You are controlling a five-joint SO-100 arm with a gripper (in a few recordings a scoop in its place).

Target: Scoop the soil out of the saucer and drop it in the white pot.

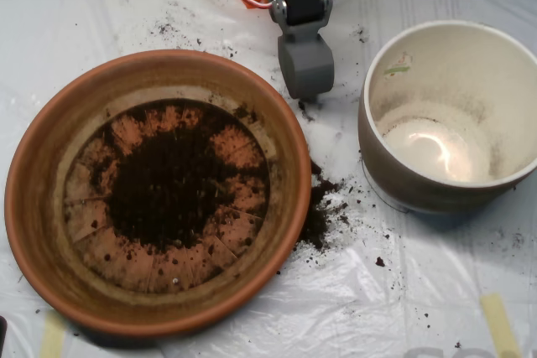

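Dark crumbly soil [172, 186] lies heaped in the middle of the terracotta saucer [50, 232], at the left of the plastic-covered table [352, 308]. Spilled soil [319, 211] sits just outside the saucer's right rim. The white pot [394, 178] stands to the right. Between them, near the table's far edge, the grey scoop [306, 69] hangs clamped together, holding nothing visible.

Open lane between saucer [50, 144] and white pot [394, 175], spilled soil [319, 207] there.
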